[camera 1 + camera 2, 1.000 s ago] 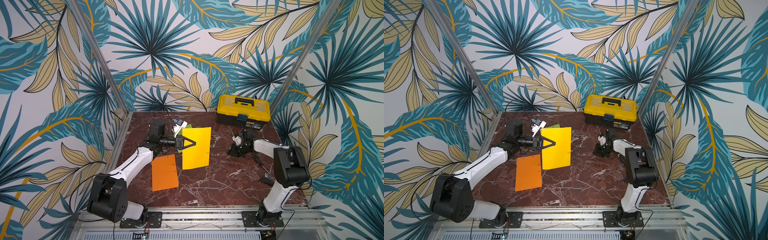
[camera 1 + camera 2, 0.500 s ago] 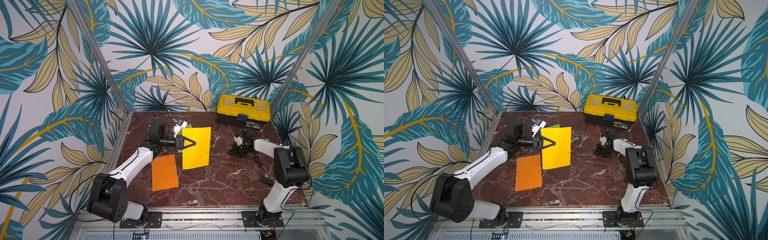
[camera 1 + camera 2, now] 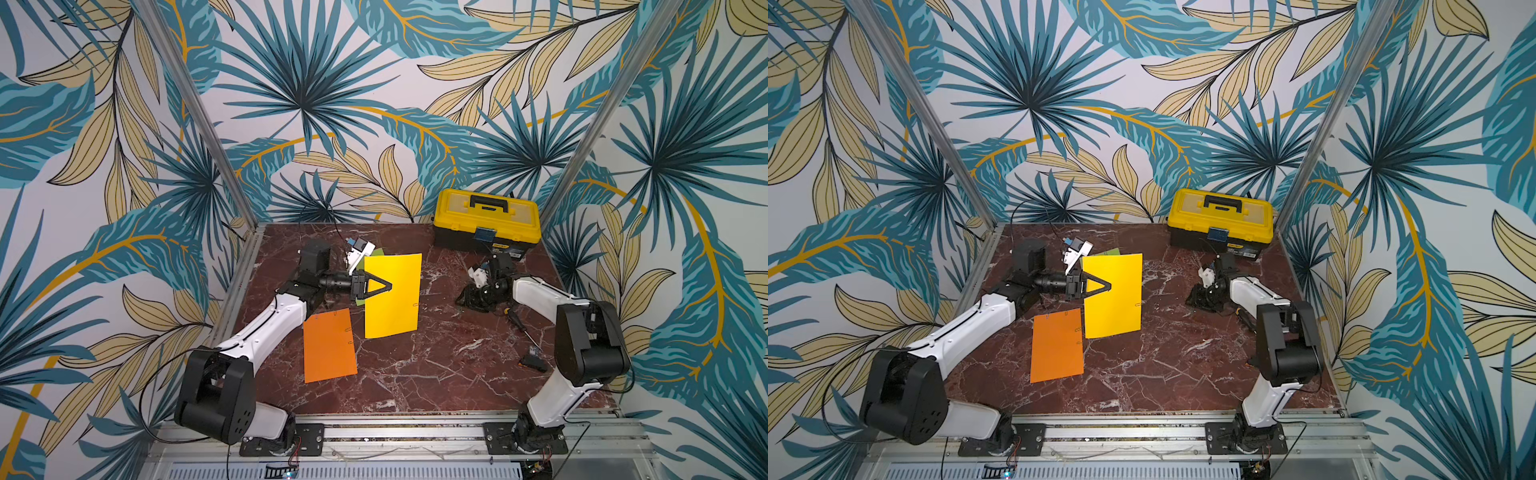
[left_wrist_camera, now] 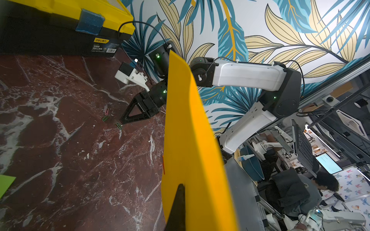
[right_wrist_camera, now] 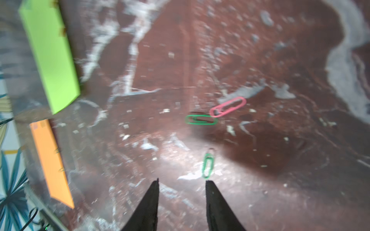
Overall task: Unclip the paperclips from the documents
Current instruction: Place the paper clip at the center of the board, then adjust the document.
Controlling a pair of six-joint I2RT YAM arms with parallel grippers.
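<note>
Left tool [image 3: 388, 286] is clamping the golden yellow sheet [image 3: 395, 320] by one long edge, jaws pressed together on the paper. The sheet is hanging raised and tilted above the worktop [image 3: 436, 374]. In the left wrist view it is standing nearly on edge. One paperclip [image 3: 415, 304] is sitting on the edge opposite the tool, too small to tell its colour.

Orange sheet [image 3: 328, 353] is lying flat beside the left arm, close to the yellow one in both top views. Small clips [image 3: 348, 330] are showing on its side facing the yellow sheet. Lime green sheet [image 3: 1106, 252] is lying toward the back wall, mostly hidden behind the yellow one, only a corner showing.

Right tool [image 5: 182, 181] is hovering low over the marble in front of the yellow-and-black toolbox [image 3: 486, 216], jaws standing apart with nothing between them. Loose clips are lying on the worktop ahead of it. A green paperclip [image 5: 208, 166] is lying just past one fingertip. Farther on, a second green paperclip [image 5: 201, 119] and a pink paperclip [image 5: 228, 106] are touching end to end. A screwdriver [image 3: 512, 319] is lying beside the right arm.
</note>
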